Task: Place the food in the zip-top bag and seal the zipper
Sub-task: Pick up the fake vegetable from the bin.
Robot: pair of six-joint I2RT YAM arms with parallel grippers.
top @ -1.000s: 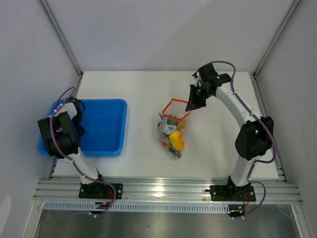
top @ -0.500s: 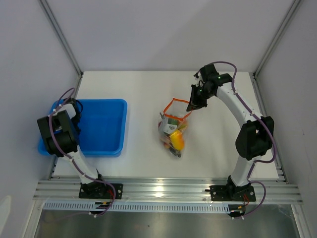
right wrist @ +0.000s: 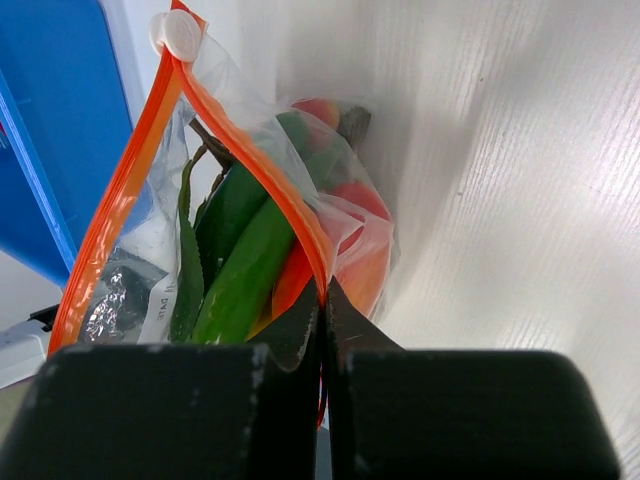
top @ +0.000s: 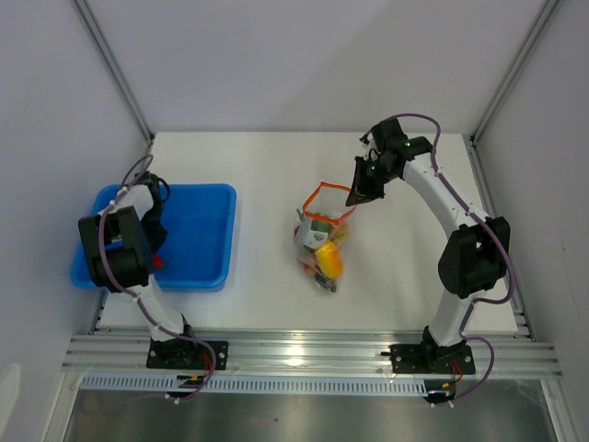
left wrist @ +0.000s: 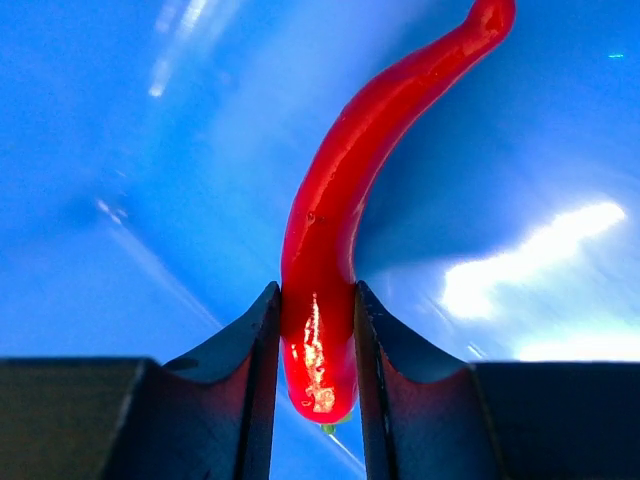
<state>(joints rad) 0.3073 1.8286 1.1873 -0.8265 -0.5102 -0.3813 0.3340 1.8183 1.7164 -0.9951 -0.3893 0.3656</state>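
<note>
A slim red pepper, one piece of the food, lies over the blue tray floor, and my left gripper is shut on its stem end. From above, that gripper is down inside the tray with a red tip showing below it. The clear zip-top bag lies mid-table with a yellow mango inside. My right gripper is shut on the orange zipper, holding the mouth up. Green peppers and red pieces show inside the bag.
The blue tray sits at the table's left, under my left arm. A white slider tab sits at the zipper's far end. White walls with metal posts close in the table at the back and sides.
My left gripper has shut on the red pepper in the tray, and its wrist has shifted slightly right. The right arm and the bag have not moved.
</note>
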